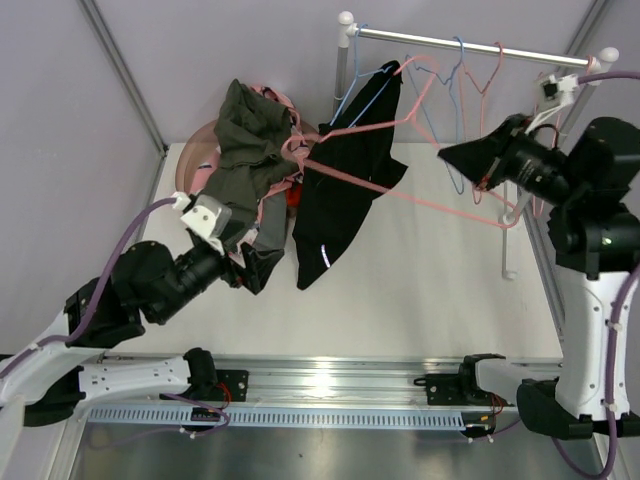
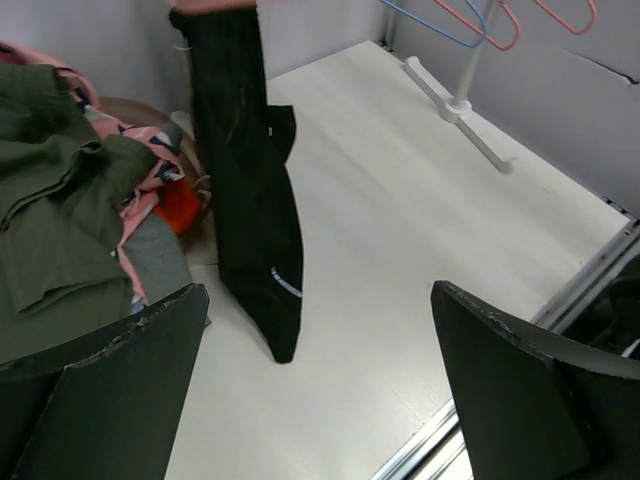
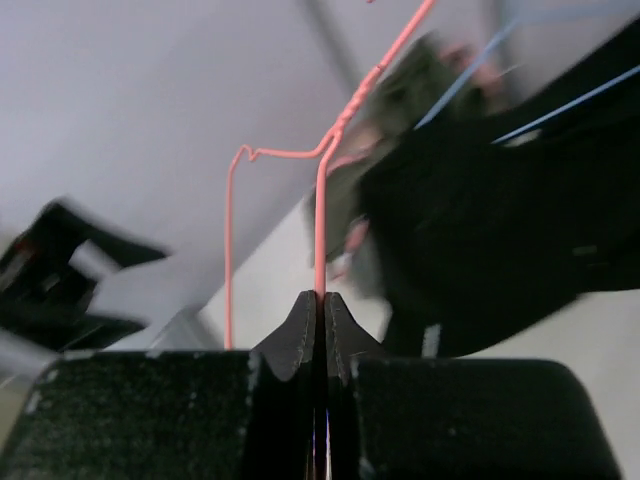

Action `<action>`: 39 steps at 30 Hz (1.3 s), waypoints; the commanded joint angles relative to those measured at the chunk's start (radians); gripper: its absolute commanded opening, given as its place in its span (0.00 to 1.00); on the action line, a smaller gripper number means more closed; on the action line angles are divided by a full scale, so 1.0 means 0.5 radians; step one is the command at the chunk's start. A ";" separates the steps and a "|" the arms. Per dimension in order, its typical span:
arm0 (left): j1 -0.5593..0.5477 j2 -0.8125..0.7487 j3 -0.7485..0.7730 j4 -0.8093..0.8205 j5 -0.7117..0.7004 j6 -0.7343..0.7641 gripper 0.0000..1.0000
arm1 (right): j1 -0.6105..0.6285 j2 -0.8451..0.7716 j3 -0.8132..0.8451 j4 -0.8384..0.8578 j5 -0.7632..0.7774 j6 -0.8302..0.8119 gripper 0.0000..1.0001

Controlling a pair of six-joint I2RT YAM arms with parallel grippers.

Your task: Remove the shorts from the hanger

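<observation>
Right gripper (image 3: 322,300) is clamped tight, fingers pinched together on the wire of the pink hanger (image 3: 320,230); it grips one end, and the hanger stretches away towards the left arm; the black shorts (image 1: 340,200) are behind the hanger's far end, well apart from the right gripper, hanging down over the white table (image 1: 440,290).

Left gripper (image 2: 318,290) is spread wide and holds nothing; the black shorts dangle just ahead of it, apart from both fingers; off to its left lies the heap of shorts (image 2: 60,200), olive on top with pink and orange peeking out, piled in the round basket (image 1: 185,160).

Behind, spare blue and pink hangers hang on the rail (image 1: 450,42).
</observation>
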 commanded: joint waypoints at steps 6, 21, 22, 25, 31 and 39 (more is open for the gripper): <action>0.005 -0.190 -0.133 0.025 -0.216 0.014 0.99 | 0.013 0.065 0.457 -0.552 1.567 -0.315 0.00; 0.005 -0.206 -0.320 0.141 0.030 0.002 0.99 | 0.252 0.200 0.510 -0.423 2.524 -0.456 0.00; 0.005 -0.206 -0.335 0.144 0.033 0.002 0.99 | 0.252 0.221 0.519 -0.398 2.549 -0.465 0.00; 0.005 -0.200 -0.363 0.163 0.054 0.008 0.99 | 0.255 0.249 0.525 -0.331 2.607 -0.514 0.00; 0.005 -0.190 -0.427 0.248 0.100 0.030 0.99 | 0.255 0.356 0.537 -0.211 2.598 -0.560 0.00; 0.005 -0.166 -0.480 0.340 0.113 0.060 0.99 | 0.264 0.540 0.549 -0.052 2.534 -0.597 0.00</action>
